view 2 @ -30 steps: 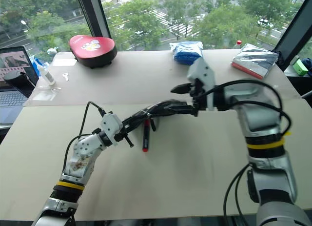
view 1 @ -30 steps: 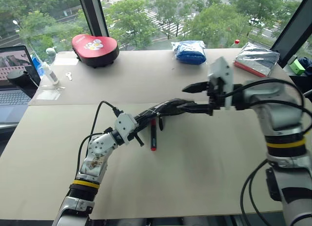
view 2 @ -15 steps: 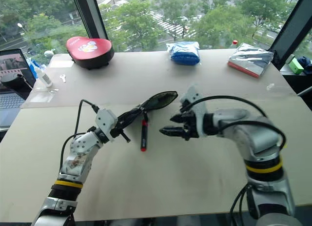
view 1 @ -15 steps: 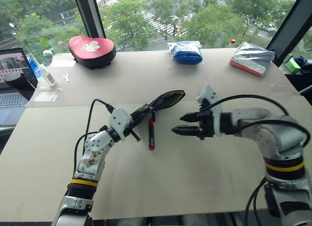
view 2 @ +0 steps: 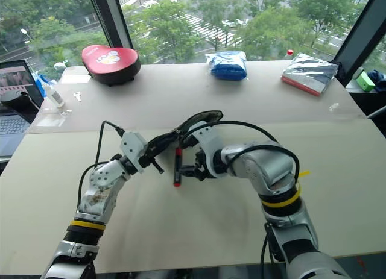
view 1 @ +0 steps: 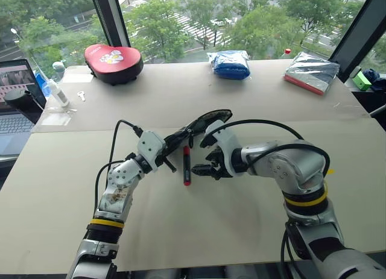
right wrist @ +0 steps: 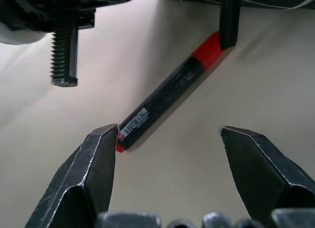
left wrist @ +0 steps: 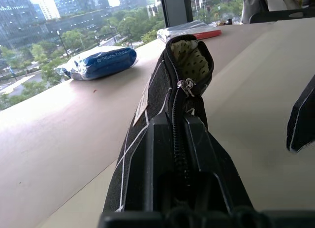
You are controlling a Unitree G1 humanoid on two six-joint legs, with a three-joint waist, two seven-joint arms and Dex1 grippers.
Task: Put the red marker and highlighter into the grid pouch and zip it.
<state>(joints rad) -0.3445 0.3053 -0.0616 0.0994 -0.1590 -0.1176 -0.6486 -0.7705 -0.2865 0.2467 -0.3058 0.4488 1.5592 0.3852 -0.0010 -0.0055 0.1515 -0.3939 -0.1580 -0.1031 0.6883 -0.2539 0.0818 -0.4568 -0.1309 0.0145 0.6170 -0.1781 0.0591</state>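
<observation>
My left gripper (view 1: 174, 141) is shut on the near end of the grid pouch (view 1: 208, 119), a black pouch with white lines, holding it off the table. Its far end gapes open, showing a pale dotted lining (left wrist: 189, 58). The red marker (view 1: 187, 167) lies on the table below the pouch, with a dark body and red ends. My right gripper (view 1: 204, 163) is open just right of the marker, pointing down at it. In the right wrist view the marker (right wrist: 172, 90) lies just ahead of the spread fingertips (right wrist: 101, 154). The highlighter is hidden.
At the back of the table (view 1: 241, 231) stand a red heart-shaped case (view 1: 113, 57), a blue bag (view 1: 230, 62) and a silver packet (view 1: 313, 71). A laptop (view 1: 15, 80) and a small bottle (view 1: 59, 92) are at the far left, and a green box (view 1: 362, 80) at the far right.
My right gripper has come down and to the left, from beside the pouch's open mouth to just right of the marker, staying open. The left gripper holds the pouch in place.
</observation>
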